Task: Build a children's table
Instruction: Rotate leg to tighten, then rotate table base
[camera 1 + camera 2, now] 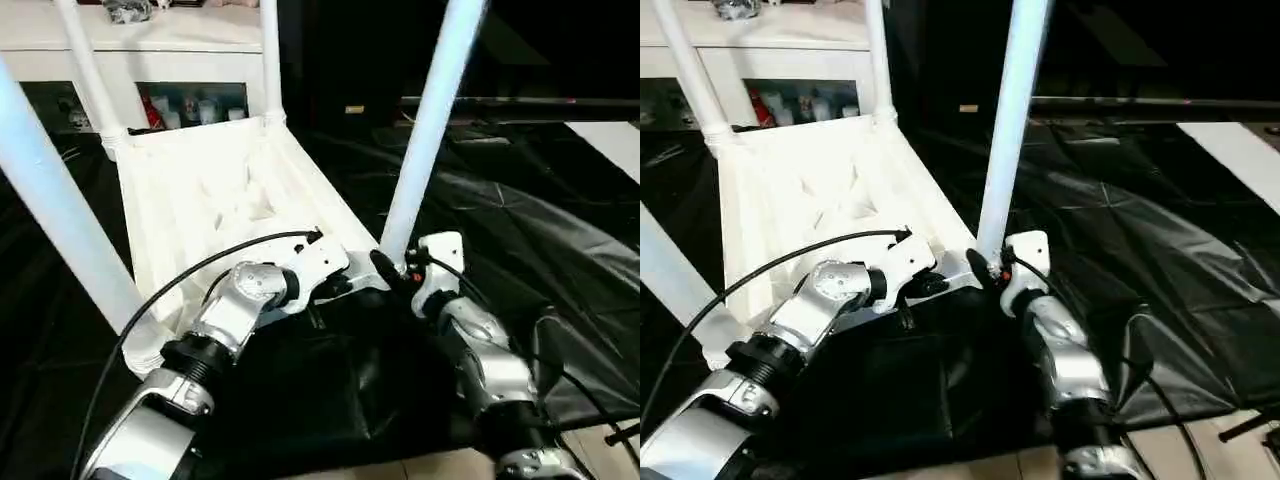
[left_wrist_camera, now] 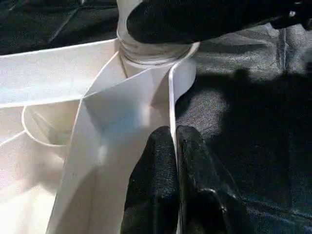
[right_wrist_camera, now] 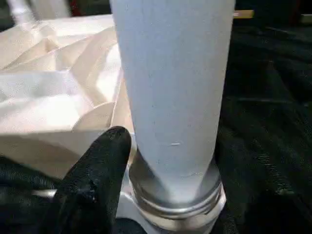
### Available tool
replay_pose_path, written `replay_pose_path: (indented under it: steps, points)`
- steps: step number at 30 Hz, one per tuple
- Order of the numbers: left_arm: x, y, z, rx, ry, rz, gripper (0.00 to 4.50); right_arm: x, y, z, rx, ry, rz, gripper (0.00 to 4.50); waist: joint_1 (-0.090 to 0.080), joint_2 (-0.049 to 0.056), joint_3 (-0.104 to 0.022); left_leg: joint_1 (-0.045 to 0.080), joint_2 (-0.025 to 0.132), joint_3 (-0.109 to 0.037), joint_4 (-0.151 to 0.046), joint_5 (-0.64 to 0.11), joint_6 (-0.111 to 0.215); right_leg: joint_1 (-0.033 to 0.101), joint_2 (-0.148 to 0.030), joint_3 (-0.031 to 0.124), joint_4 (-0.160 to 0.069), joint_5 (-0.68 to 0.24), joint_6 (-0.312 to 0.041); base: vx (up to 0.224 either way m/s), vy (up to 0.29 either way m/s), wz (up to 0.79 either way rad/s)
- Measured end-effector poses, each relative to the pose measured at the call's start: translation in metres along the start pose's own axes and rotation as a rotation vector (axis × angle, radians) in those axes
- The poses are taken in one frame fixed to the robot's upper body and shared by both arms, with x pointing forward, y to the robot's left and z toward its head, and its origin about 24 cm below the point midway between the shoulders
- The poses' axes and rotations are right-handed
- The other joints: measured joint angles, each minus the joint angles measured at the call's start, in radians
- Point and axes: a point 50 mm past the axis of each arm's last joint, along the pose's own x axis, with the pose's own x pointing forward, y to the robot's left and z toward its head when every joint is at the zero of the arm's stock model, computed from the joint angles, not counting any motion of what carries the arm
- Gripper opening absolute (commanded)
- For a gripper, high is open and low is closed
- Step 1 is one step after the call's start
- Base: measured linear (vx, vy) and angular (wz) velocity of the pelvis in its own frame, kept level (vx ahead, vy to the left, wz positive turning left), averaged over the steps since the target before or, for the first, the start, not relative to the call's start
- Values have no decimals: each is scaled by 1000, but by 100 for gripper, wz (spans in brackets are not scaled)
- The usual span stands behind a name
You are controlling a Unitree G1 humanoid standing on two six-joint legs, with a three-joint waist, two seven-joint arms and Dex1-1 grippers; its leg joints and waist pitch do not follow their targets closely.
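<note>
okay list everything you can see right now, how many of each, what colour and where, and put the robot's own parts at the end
Square ribbed plastic tabletop: one, white, lying underside up on the black cloth.
Tapered round tube legs: four, white, standing up from the tabletop's corner sockets: near right, near left, far left, far right.
Black cloth: one, creased, draped over the work table beneath the tabletop.
Cabinet with glass doors: one, white, behind the tabletop; small coloured items inside, too small to name.
Left gripper: one, black fingers shut on the tabletop's thin edge wall near the near right socket.
Right gripper: one, black fingers at the base of the near right leg.
Forearms: two, silver, left and right.
</note>
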Motion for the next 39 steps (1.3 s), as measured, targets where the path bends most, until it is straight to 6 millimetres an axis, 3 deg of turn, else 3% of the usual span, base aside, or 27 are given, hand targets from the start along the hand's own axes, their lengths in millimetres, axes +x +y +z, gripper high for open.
replay_pose_path:
  steps: [3,7,8,10,15,19,27,33,39]
  points:
    - [-1,-2,1,33,-17,-24,0,-10,-5,1,-24,2,46,300,6,0,0,0,0,1,-2,0,0,0,0,0,0,9,1,0,0,0]
    - [-4,-9,2,69,-72,-51,0,-41,-18,5,-60,17,156,300,29,9,0,-1,1,4,-9,0,0,0,0,2,1,10,3,0,0,0]
    - [-7,-11,1,61,-88,-62,45,-51,-20,6,-74,27,195,312,33,15,-1,-1,2,4,-9,0,0,0,0,1,1,9,5,0,0,0]
    - [-14,-13,-1,13,-141,-61,57,-61,-17,6,-77,37,260,312,32,20,0,-4,2,4,-9,0,0,-3,0,0,2,7,8,0,0,0]
    - [-29,-23,14,-34,-310,-84,98,-70,3,11,-52,24,405,312,14,11,6,-30,8,4,3,2,7,-26,4,0,9,6,7,0,0,0]
    - [-54,-31,11,-63,-346,-72,126,-75,14,17,-53,20,465,312,13,10,7,-28,8,4,5,1,6,-26,4,0,17,3,2,0,0,0]
    - [-95,-56,-20,-234,-297,-142,185,-72,30,13,-23,43,529,312,21,6,9,-23,9,4,6,1,-2,-21,4,0,18,5,1,0,0,0]
    - [-141,-77,-62,-366,-168,-150,225,-68,37,10,-12,36,512,312,17,-2,9,-20,9,4,6,1,-3,-20,5,2,19,3,6,0,0,0]
    - [-191,-76,-85,-411,-66,-139,265,-32,40,11,-23,-21,405,312,5,-13,8,-17,9,3,5,2,-4,-19,7,4,20,3,6,0,0,0]
